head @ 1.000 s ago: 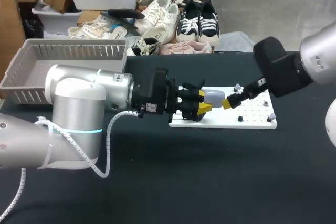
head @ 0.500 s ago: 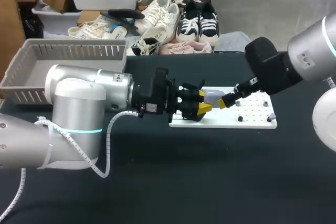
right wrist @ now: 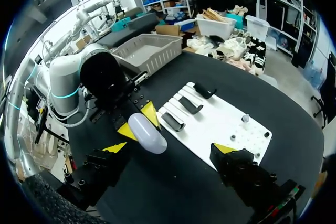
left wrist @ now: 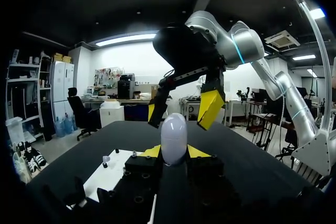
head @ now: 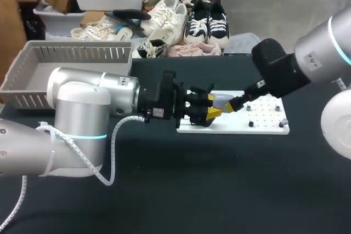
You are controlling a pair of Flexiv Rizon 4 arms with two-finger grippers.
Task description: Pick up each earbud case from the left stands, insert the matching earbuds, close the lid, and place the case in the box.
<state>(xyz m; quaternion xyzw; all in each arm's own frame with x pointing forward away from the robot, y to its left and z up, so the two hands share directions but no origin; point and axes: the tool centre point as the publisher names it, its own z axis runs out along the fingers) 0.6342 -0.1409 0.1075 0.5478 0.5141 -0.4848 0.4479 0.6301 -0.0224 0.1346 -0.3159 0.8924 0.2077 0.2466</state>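
Note:
A pale, egg-shaped earbud case [head: 221, 101] is held out over the white board [head: 263, 128], with my left gripper [head: 213, 111] shut on its lower half. In the left wrist view the case [left wrist: 174, 139] stands upright between the two yellow tips. My right gripper [head: 235, 104] comes in from the right, open wide; its yellow fingers [left wrist: 210, 107] straddle the case's free end without touching it. From the right wrist, the case [right wrist: 148, 133] lies between my right gripper's [right wrist: 169, 148] spread tips. Three black stands [right wrist: 188, 104] sit empty on the board [right wrist: 220, 121].
A grey slatted basket [head: 71, 53] stands at the table's back left, also seen as the basket [right wrist: 149, 51] behind the left arm. Small pegs and earbud pieces [head: 251, 124] dot the board's right half. Bare black tabletop lies in front of the board.
My right arm has moved left, bringing its open fingers down around the case's free end. The left arm and the case have stayed still.

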